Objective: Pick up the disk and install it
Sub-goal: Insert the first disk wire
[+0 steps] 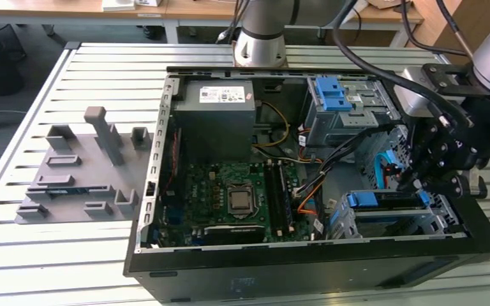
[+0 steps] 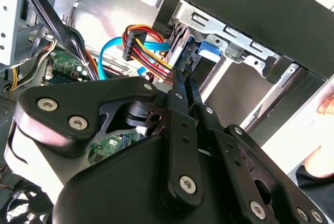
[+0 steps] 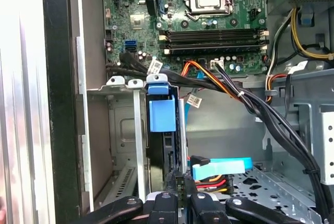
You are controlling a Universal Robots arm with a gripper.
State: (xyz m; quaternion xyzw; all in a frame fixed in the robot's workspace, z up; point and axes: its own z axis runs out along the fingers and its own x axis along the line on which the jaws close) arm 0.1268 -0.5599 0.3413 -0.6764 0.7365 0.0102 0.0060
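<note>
Disk [image 3: 166, 153]: stands on edge in the drive cage [image 3: 125, 130] of the computer case [image 1: 313, 268], apparently seated for installation. Gripper [image 3: 180, 195]: fingers close together at the disk's edge; whether clamped, cannot tell.

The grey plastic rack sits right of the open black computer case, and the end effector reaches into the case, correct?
No: the exterior view shows the grey plastic rack at that view's left of the open black computer case. The end effector does reach into the case.
</note>
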